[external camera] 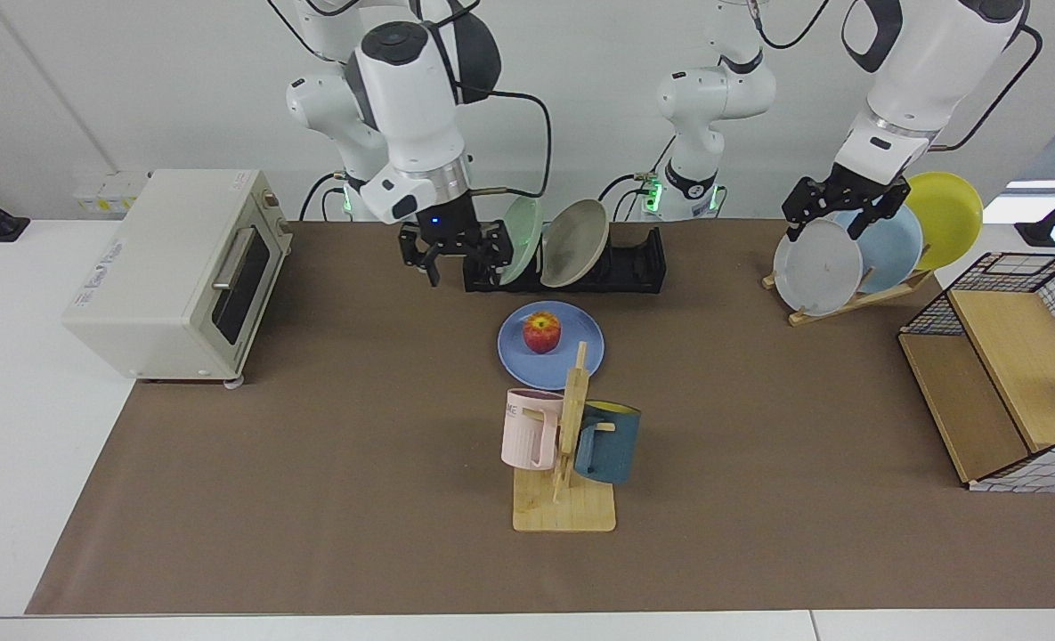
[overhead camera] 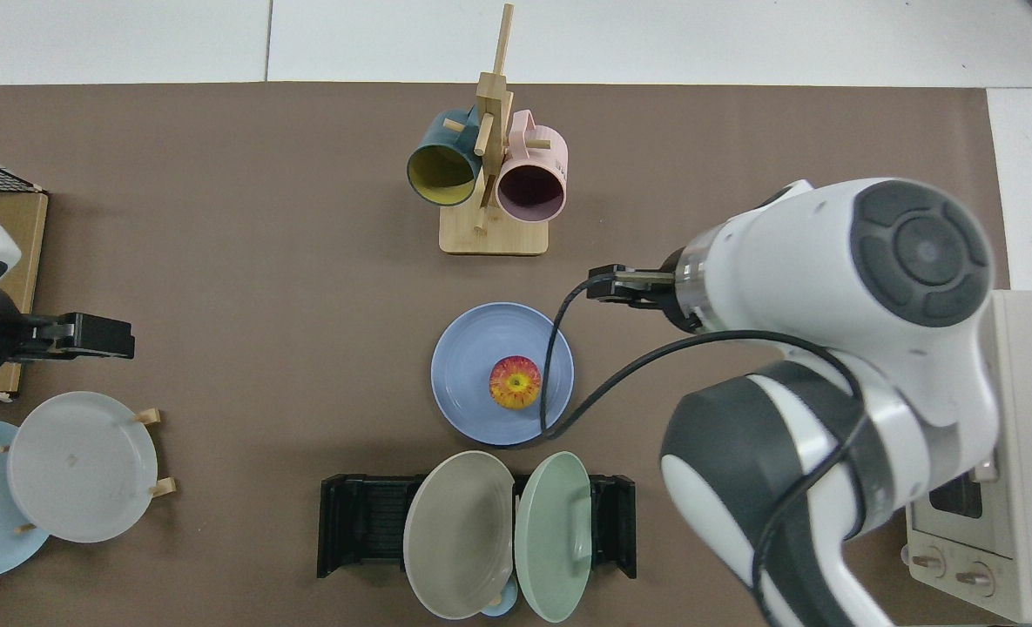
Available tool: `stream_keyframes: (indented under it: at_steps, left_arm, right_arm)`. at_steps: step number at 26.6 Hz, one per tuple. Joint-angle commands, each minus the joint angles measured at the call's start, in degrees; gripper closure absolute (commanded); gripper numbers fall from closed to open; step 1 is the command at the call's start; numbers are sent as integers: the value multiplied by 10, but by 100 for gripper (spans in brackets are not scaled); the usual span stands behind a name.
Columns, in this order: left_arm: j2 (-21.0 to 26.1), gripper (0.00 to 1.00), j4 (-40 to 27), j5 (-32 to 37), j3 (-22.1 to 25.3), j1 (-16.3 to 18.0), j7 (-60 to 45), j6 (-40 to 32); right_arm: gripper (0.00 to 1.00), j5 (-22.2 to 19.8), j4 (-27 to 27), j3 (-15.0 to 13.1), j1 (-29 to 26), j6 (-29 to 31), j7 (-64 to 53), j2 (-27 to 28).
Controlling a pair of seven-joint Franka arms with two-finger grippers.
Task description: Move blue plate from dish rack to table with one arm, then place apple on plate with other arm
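Apple (external camera: pixel 541 332) sits on blue plate (external camera: pixel 572 356); right gripper (external camera: pixel 452 253), released, hangs at its 10 o'clock. I'd retreat clear of dish rack (external camera: pixel 638 260). Left gripper (external camera: pixel 839 203) waits, released.

The apple (overhead camera: pixel 515 382) sits on the blue plate (overhead camera: pixel 472 374) at frame centre (dish rack (overhead camera: pixel 359 527) just above).

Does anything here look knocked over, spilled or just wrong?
Nothing stands out. The apple sits upright on the blue plate, which lies flat on the table; both grippers, right and left, hang clear of it.
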Motion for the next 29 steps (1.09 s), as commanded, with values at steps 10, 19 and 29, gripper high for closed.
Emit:
stream_keyframes:
  at_steps: [10, 19, 29]
  left_arm:
    - [-2, 0, 38, -8, 6, 0, 13, -19]
    - [-2, 0, 32, -8, 6, 0, 11, -19]
    - [-7, 0, 27, -8, 6, -1, 12, -33]
  right_arm:
    - [0, -24, -15, 7, -200, -62, -323, -44]
    - [0, -31, 8, 6, -222, -103, -333, -64]
    - [0, -56, 35, 14, -223, -144, -312, -72]
